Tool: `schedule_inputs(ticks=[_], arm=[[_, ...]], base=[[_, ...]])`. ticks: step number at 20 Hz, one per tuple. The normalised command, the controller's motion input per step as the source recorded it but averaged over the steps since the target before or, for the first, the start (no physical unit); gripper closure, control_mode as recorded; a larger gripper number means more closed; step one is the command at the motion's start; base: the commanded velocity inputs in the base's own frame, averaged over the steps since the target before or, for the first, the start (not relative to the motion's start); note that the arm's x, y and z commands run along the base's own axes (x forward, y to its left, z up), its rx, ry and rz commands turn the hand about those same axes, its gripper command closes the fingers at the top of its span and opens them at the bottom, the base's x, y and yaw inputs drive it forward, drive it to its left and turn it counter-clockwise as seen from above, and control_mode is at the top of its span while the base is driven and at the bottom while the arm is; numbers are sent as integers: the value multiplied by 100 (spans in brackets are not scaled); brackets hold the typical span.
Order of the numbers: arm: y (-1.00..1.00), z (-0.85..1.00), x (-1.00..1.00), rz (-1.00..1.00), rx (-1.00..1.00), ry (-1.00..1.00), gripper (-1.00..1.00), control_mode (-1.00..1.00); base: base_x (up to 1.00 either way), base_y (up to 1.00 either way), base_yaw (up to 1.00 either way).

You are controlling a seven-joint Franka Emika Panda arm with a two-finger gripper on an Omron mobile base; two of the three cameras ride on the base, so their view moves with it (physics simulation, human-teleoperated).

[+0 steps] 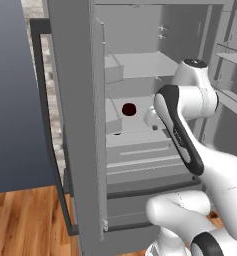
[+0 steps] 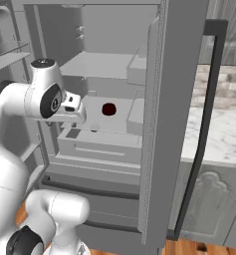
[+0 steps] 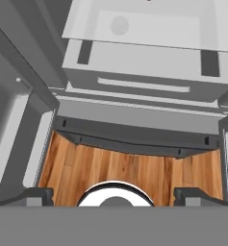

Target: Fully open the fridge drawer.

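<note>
The fridge drawer (image 3: 142, 85) is a wide light-grey box with a thin pale ridge across its flat front. It sits just under a shelf and sticks out a little past that shelf's edge. In the base views the fridge drawer (image 2: 102, 146) (image 1: 140, 152) lies in the middle of the open fridge. My gripper (image 3: 118, 194) points downward, above and in front of the drawer, apart from it. Its two dark fingertips (image 3: 38, 194) stand far apart, open, with nothing between them. In the right base view my hand (image 2: 73, 112) hangs over the drawer's left end.
A taller, darker grey drawer front (image 3: 134, 139) (image 2: 89, 191) lies below. A dark red round item (image 2: 108, 109) (image 1: 128, 109) rests on the shelf above. Open fridge doors (image 1: 75, 125) (image 2: 174, 124) flank the opening, with door bins (image 1: 230, 95). Wooden floor (image 3: 134, 173) lies beneath.
</note>
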Motion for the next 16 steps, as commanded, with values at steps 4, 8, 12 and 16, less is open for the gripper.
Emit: schedule_inputs(ticks=[4,8,12,16], arm=[[-1,-4,-8,0,0,0,-100,-100],[0,-28,32,0,-2,-2,-100,-100],[-7,-44,55,0,-3,-2,-100,-100],[-29,-41,54,0,0,0,-100,-100]], base=[[0,0,0],[0,0,0],[0,0,0],[0,0,0]])
